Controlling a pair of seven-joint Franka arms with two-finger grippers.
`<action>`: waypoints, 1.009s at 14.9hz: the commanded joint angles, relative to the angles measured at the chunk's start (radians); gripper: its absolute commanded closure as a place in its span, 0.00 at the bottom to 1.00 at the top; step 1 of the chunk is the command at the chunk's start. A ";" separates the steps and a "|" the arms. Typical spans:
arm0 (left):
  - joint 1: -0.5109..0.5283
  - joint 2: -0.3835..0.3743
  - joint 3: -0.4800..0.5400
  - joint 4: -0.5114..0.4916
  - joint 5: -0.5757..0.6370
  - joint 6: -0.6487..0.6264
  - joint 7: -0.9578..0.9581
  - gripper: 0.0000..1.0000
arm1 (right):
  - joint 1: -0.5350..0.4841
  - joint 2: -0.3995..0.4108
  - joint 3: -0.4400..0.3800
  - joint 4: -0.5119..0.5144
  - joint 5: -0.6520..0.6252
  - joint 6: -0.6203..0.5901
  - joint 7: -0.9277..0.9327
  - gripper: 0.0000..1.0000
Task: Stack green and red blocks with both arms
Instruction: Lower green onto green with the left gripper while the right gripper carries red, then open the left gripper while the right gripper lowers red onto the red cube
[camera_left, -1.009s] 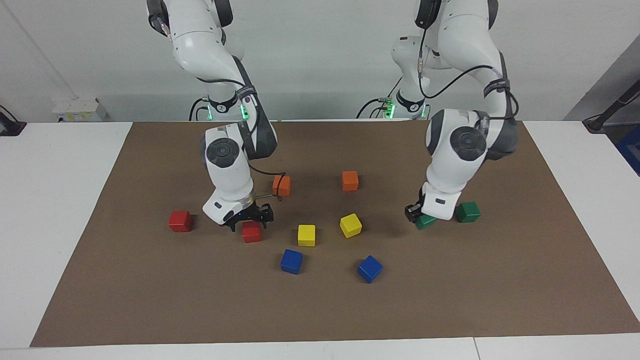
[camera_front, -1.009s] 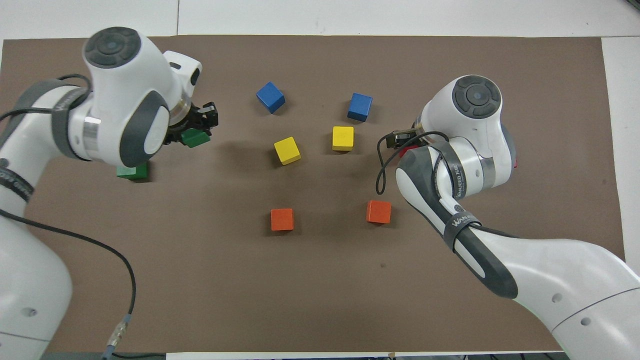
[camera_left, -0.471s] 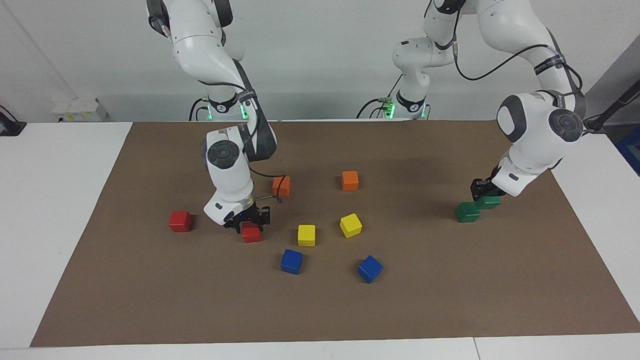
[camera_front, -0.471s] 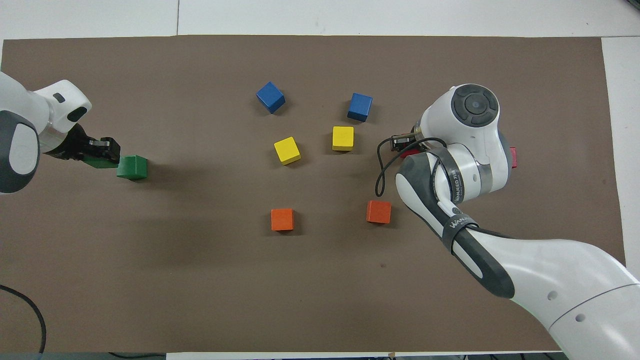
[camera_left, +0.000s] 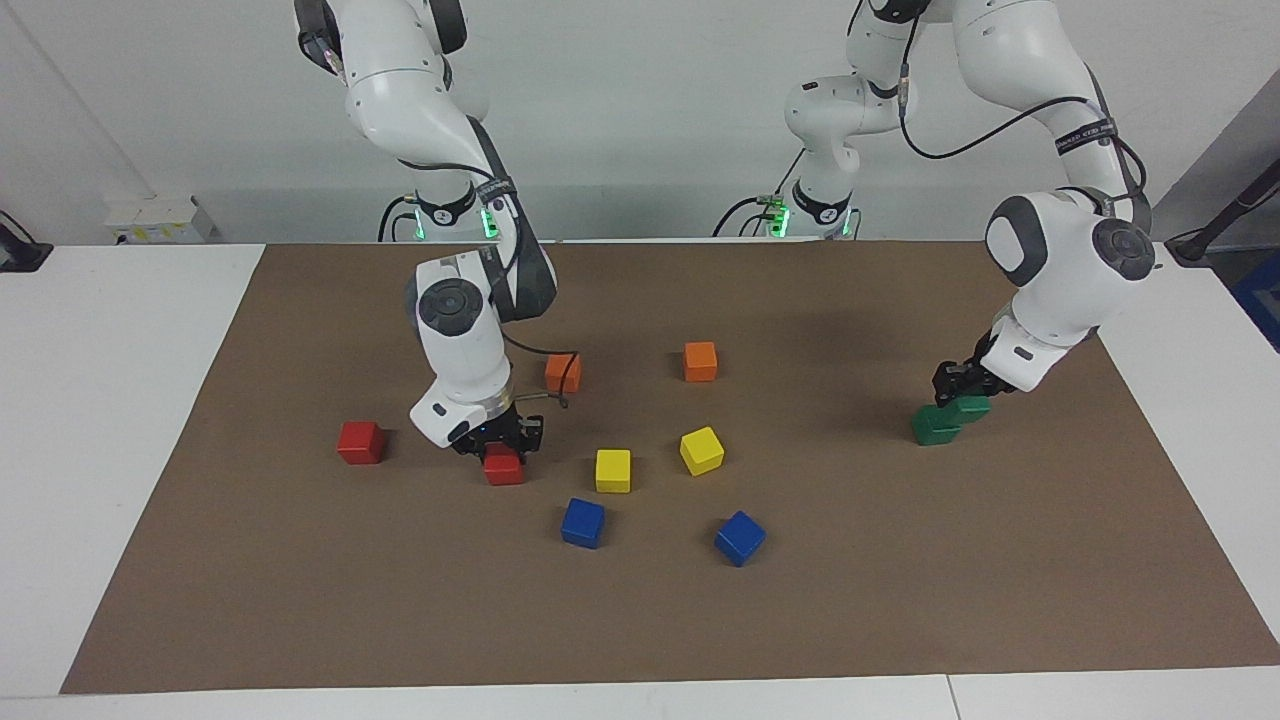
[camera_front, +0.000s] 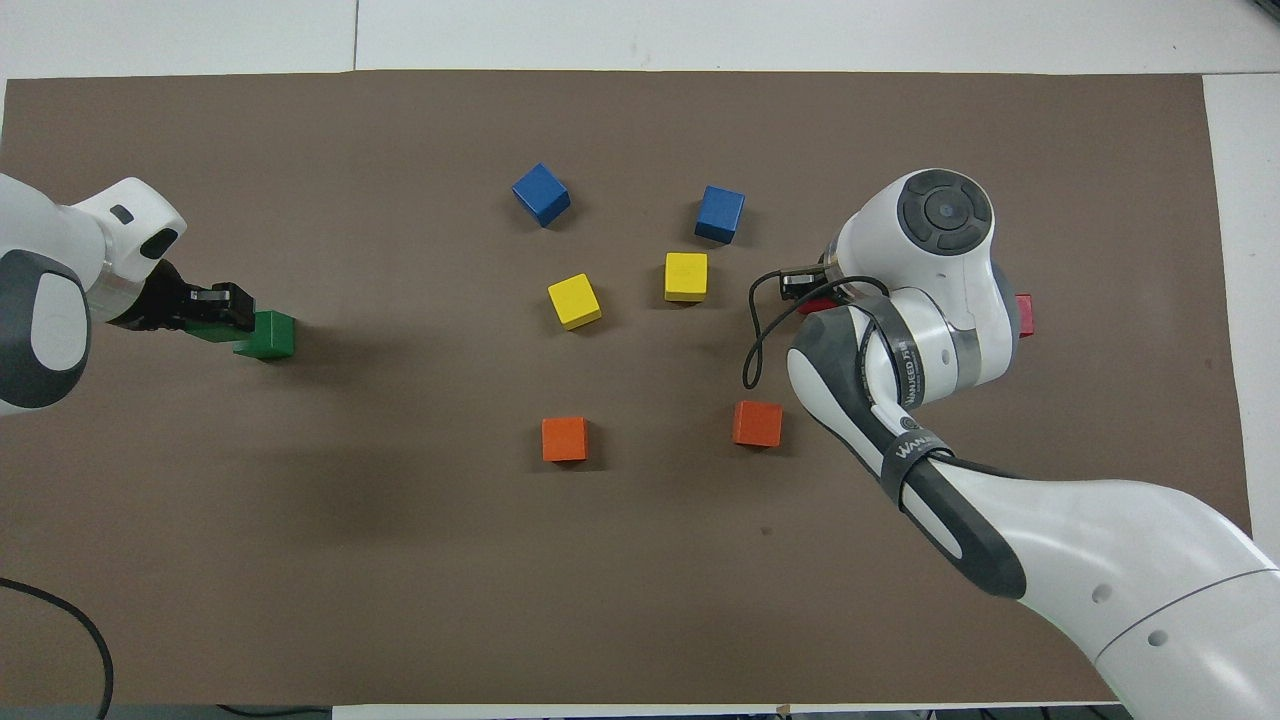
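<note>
green block (camera_left: 969, 407) pinched in left gripper (camera_left: 957, 389) over 2nd green block (camera_left: 934, 427); red block (camera_left: 503, 466) clamped by right gripper (camera_left: 497, 444), half hidden overhead.

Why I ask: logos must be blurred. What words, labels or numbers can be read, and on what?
"WANJEED": wrist-end grey strap on the right arm; following characters unreadable.
"WAN": second strap, same arm; rest hidden.
Print on the left arm strap: too small to read.
Nothing else legible.

White arms (camera_left: 460, 340), grey caps, black cables
</note>
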 joint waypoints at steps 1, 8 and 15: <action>0.010 -0.047 -0.007 -0.071 -0.018 0.051 -0.002 1.00 | -0.070 -0.087 0.002 0.026 0.000 -0.108 -0.059 1.00; -0.001 -0.034 -0.004 -0.080 -0.016 0.071 -0.006 1.00 | -0.230 -0.278 0.004 -0.098 0.009 -0.234 -0.201 1.00; 0.001 -0.030 -0.002 -0.099 -0.016 0.102 -0.006 1.00 | -0.336 -0.348 0.004 -0.254 0.012 -0.129 -0.308 1.00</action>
